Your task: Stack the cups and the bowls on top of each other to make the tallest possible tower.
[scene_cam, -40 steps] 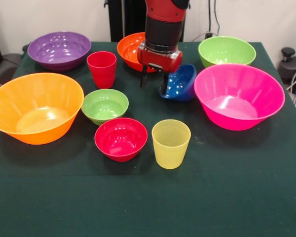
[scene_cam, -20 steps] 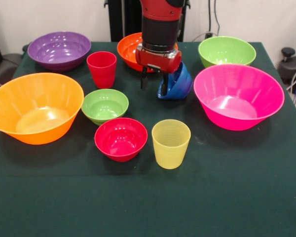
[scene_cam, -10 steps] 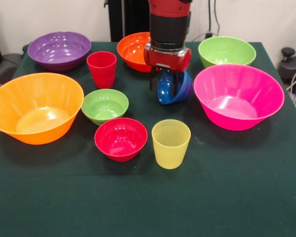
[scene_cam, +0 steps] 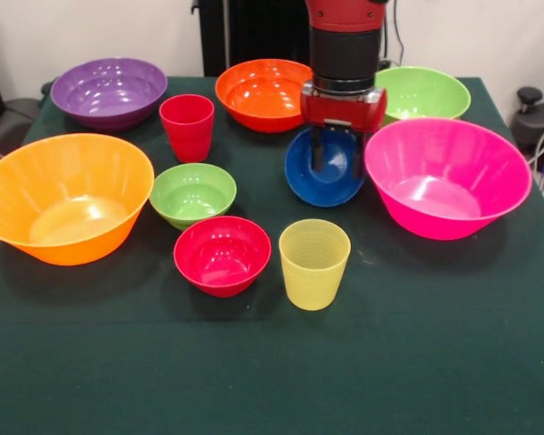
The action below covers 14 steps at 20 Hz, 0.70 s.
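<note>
Hand [scene_cam: 337, 161] open over rim of small glossy blue plastic bowl [scene_cam: 325, 179], resting on mid-bench toward the far edge; looks light, stiff, slippery, so rim pinch suits it best.

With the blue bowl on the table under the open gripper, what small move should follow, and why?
Probably move the open gripper right, leaving the small blue bowl on the table. The gripper is open over it, beside the pink bowl; the yellow cup stands upright with nothing on it.
</note>
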Tool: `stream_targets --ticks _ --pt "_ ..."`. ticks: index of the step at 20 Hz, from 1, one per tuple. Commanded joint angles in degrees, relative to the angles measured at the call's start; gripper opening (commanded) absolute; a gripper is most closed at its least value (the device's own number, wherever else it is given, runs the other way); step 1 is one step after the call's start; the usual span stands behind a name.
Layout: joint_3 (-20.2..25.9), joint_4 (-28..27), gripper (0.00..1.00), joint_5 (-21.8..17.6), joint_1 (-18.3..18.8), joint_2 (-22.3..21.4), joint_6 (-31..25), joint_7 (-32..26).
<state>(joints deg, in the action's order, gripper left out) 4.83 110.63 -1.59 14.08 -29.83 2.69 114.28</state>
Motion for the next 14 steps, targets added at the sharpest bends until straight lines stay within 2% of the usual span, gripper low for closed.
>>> stream_targets --ticks 1,7,12,14 --pt "6.3 0.9 1.0 0.3 -1.8 4.1 -3.1 7.4" --pt "6.4 -2.6 1.0 1.6 -1.5 5.4 -7.2 5.9" --pt "4.2 -5.4 1.0 3.6 -1.8 4.8 -11.1 5.9" --pt "3.6 -6.5 1.0 3.2 -1.1 4.9 -11.6 5.0"
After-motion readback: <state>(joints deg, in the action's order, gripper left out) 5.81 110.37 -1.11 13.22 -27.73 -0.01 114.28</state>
